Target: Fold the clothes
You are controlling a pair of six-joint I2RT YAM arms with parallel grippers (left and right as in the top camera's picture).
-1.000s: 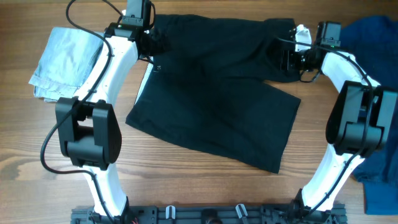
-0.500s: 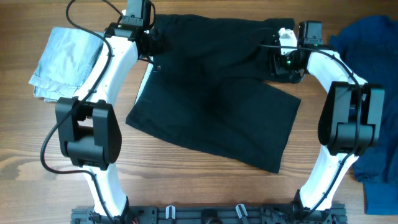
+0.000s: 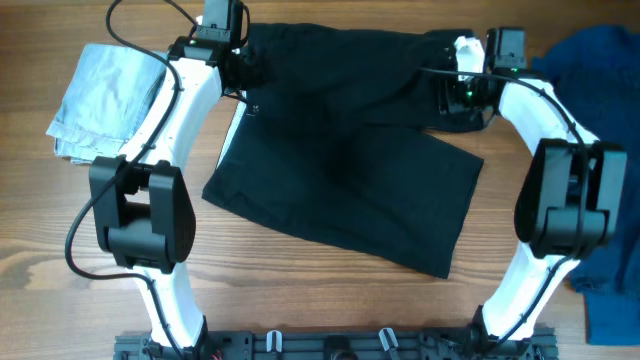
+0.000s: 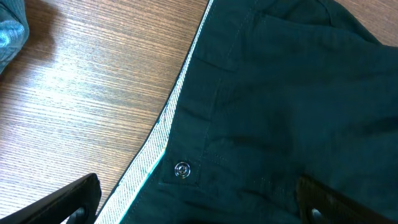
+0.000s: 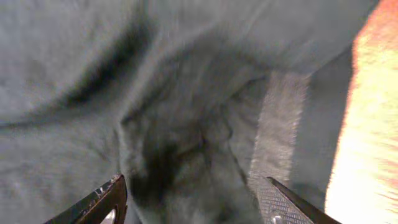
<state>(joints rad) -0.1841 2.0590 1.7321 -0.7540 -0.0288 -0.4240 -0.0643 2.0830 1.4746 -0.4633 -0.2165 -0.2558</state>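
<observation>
On the table [image 3: 300,290], black shorts [image 3: 350,170] lie spread, folding seemingly barely begun; my left tool [image 4: 193,202] gapes wide at the waistband [image 4: 199,124], my right tool [image 5: 196,205] stands parted over their bunched corner, gripping nothing.

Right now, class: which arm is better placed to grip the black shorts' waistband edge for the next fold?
Probably left: the left gripper hangs open over the black shorts' waistband edge, beside the snap. The right gripper is over bunched cloth.
</observation>
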